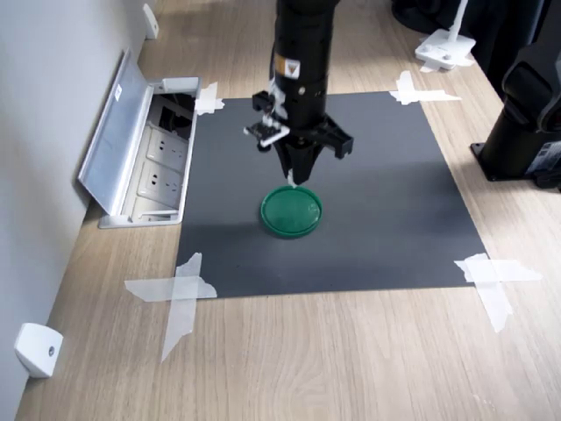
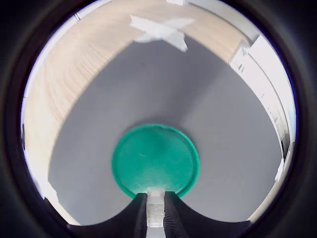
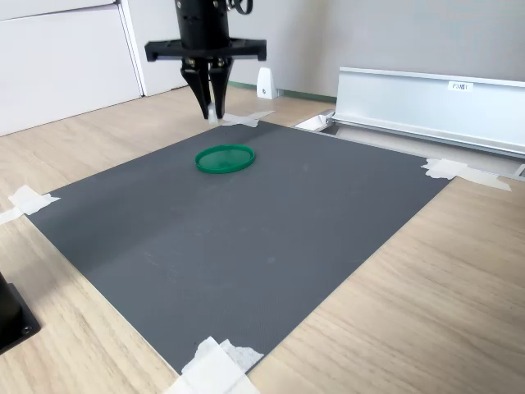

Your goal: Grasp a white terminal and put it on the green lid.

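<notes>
The green lid [image 1: 292, 213] lies flat on the dark grey mat [image 1: 377, 228] and shows in both exterior views [image 3: 225, 158] and in the wrist view [image 2: 155, 159]. My gripper [image 1: 292, 180] points straight down just above the lid's far rim in the first exterior view. It is shut on the white terminal [image 2: 155, 209], a tiny white block pinched between the black fingers [image 2: 172, 213]. The terminal's tip pokes out below the fingertips [image 1: 290, 181]. In the second exterior view the gripper [image 3: 212, 112] hangs a little above the mat, over the lid.
An open floor socket box with a metal flap [image 1: 145, 149] borders the mat on the first exterior view's left. White tape crosses [image 1: 180, 294] hold the mat's corners. A black stand [image 1: 526, 123] is at the first exterior view's right, a white wedge [image 1: 37, 349] at its lower left.
</notes>
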Motion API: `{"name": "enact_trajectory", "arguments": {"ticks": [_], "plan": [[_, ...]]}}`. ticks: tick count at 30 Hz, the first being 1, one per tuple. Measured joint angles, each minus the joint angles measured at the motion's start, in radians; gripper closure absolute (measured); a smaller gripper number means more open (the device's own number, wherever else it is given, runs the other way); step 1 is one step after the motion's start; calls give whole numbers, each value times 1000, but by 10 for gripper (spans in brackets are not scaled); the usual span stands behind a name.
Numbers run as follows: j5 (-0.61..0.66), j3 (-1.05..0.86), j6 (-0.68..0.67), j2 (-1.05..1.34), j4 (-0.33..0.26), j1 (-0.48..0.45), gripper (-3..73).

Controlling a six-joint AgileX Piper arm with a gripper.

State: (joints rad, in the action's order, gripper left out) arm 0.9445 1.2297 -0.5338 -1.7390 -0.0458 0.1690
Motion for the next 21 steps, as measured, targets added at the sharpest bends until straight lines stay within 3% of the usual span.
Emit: {"name": "enact_trajectory", "arguments": {"ticks": [17,21], "plan": [[-64,0,3,-111,0,0,612],[-61,0,-5,-112,-13,0,559]]}}
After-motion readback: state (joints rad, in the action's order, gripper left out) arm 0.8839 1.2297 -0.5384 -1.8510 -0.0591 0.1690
